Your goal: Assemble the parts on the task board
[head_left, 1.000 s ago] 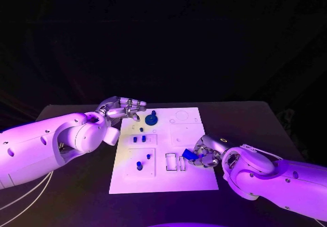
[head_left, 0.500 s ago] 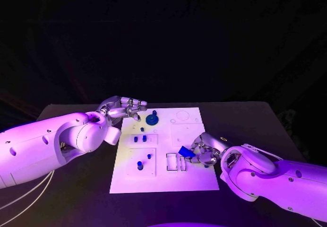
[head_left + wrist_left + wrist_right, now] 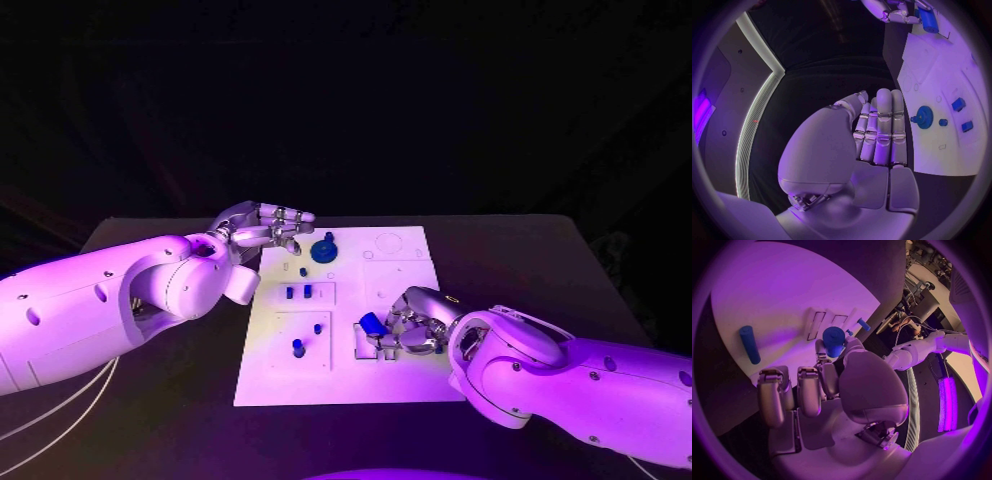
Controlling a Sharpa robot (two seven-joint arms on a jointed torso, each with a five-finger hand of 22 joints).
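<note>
The white task board (image 3: 404,275) lies mid-table. My right hand (image 3: 415,326) pinches a blue block (image 3: 372,323) between thumb and finger, just over the rectangular slots (image 3: 368,345) at the board's near middle. In the right wrist view the blue block (image 3: 834,340) sits at the fingertips of the right hand (image 3: 826,390), close to the slots (image 3: 826,322). My left hand (image 3: 268,228) hovers by the board's far left corner, holding nothing. In the left wrist view the left hand (image 3: 879,132) has straight fingers beside a blue gear (image 3: 924,117).
The blue gear (image 3: 323,251) stands at the board's far end. Small blue pieces (image 3: 296,292) sit in a left recess, and a blue peg (image 3: 297,348) stands nearer. A blue cylinder (image 3: 749,344) lies on the board (image 3: 767,290). Black table surrounds the board.
My right hand has carried the blue block slightly leftward and up, from beside the rectangular slots to just over them. The left hand has stayed in place.
</note>
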